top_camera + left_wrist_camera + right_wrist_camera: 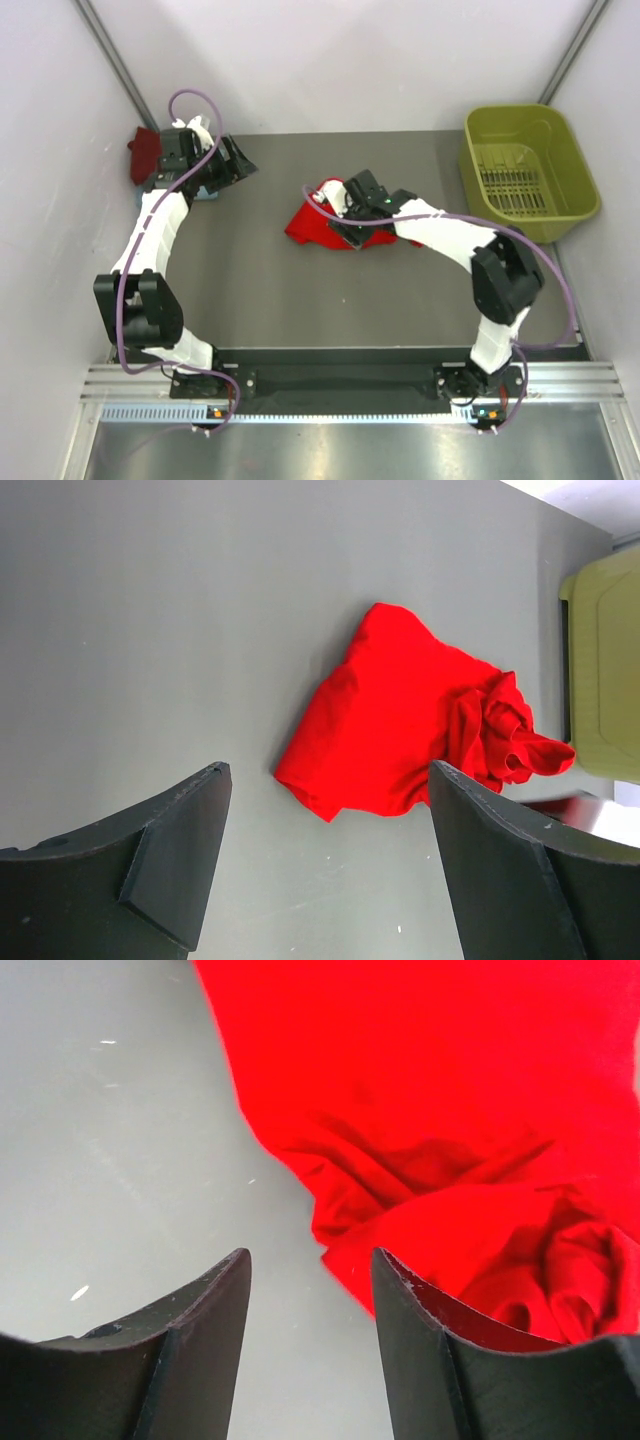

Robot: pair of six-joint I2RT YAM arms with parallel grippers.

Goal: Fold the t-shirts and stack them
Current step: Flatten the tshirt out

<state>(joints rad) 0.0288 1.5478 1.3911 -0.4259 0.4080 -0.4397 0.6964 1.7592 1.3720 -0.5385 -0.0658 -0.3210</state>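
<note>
Red t-shirt lies crumpled centrally on the bench, right gripper over its bunched edge with fingers parted and empty, left gripper well apart at far left, also spread and empty; likely best to pinch one flat hem corner, not the wad.

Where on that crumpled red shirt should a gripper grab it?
Probably the red shirt at its flat corner, coming from the table side: the cloth lies thin and smooth there, while the far end is bunched.
</note>
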